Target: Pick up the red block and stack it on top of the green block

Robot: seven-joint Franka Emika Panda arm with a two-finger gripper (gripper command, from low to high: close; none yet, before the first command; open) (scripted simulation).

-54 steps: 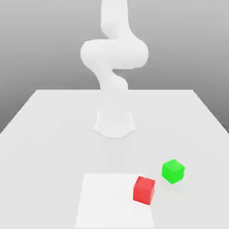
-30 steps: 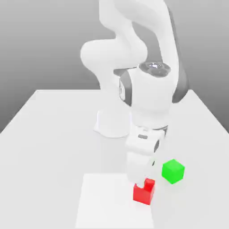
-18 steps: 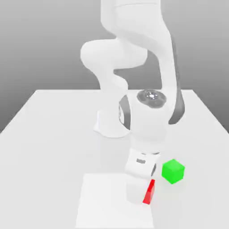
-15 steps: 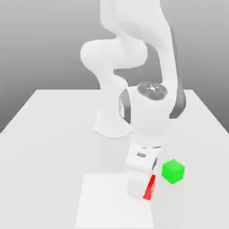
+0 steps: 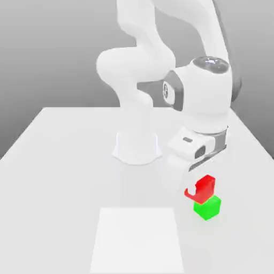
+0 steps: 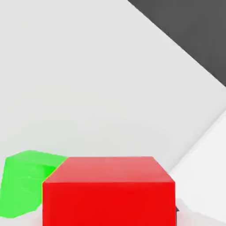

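text: none readable | labels: none | numbers: none

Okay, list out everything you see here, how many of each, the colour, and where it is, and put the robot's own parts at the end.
red block: one, bright red, held at the gripper directly above the green block, close over its top; whether they touch is unclear.
green block: one, bright green, on the table toward the exterior view's right.
square patch: one, paler white, flat on the table near its front edge.
table: one, light grey-white, under everything.
arm: one, white, rising from a round base at the table's middle and bending over toward the blocks.
gripper: one, white, around the red block.
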